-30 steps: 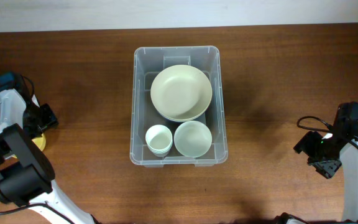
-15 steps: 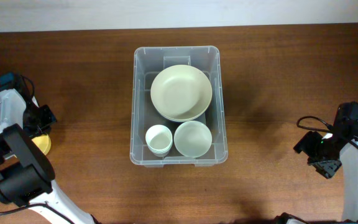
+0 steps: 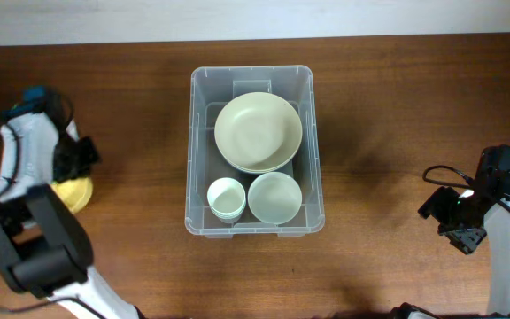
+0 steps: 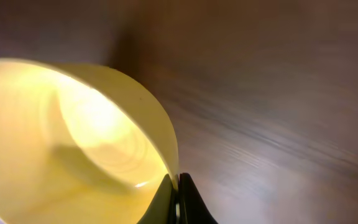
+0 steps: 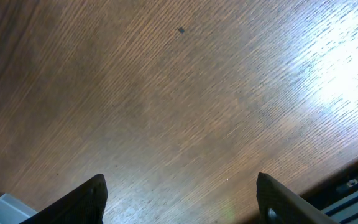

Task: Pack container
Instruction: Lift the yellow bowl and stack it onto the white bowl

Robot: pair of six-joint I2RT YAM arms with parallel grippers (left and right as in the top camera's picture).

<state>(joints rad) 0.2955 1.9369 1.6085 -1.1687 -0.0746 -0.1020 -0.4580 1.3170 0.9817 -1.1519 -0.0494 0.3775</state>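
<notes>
Your left jaws are closing tight on the rim of the yellow bowl (image 4: 73,137), one finger inside the wall and one outside, with no gap showing between them and the rim. Your right jaws are standing wide apart and holding nothing; only bare wooden surface (image 5: 185,93) is showing between them.

The container (image 3: 251,71) is sitting at the middle of the surface, open at the top. Inside it, a large pale bowl (image 3: 258,131) is filling the far half, tilted a little and resting on what looks like a second one under it. A small white cup (image 3: 226,197) is sitting in the near left corner, and a medium bowl (image 3: 274,197) is sitting just beside it in the near right corner.

The yellow bowl is well to the left of the container, outside it. The wrist view is blurring, so you cannot tell whether it is already clear of the surface. The right arm is waiting well to the right of the container.

By my reading you are nearing the end: three or more pieces are packed, and the yellow bowl is the only loose one showing. Carrying it over the left wall and setting it down is what is left, and the medium bowl looks like the likeliest place to nest it.
</notes>
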